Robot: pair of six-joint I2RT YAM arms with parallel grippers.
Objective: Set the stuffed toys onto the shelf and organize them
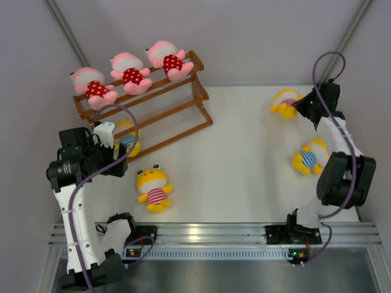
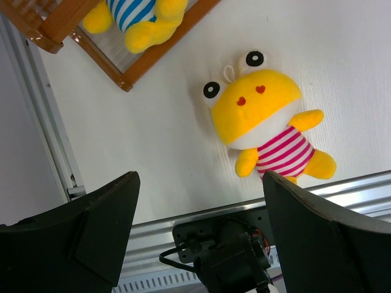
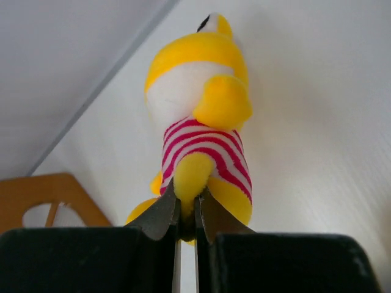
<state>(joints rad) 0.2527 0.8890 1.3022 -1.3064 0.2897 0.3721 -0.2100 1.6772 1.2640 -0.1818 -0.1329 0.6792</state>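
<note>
While left fingers (image 2: 91,232) gape, right fingers (image 3: 159,215) pinch a pink-striped toy (image 3: 201,146).

Three pink toys (image 1: 130,74): red dresses, white dots. Shelf (image 1: 177,105): brown wood. Yellow toy at the shelf (image 1: 127,140): blue-white striped shirt. Yellow toy in the middle (image 2: 263,116): pink-white stripes, white muzzle, black-white eyes, red heart cheeks. Far-right yellow toy (image 3: 201,104): pink-white stripes, white face patch. Near-right yellow toy (image 1: 308,157): blue-white stripes. Table (image 1: 244,159): white. Cables (image 1: 330,54): purple.
</note>
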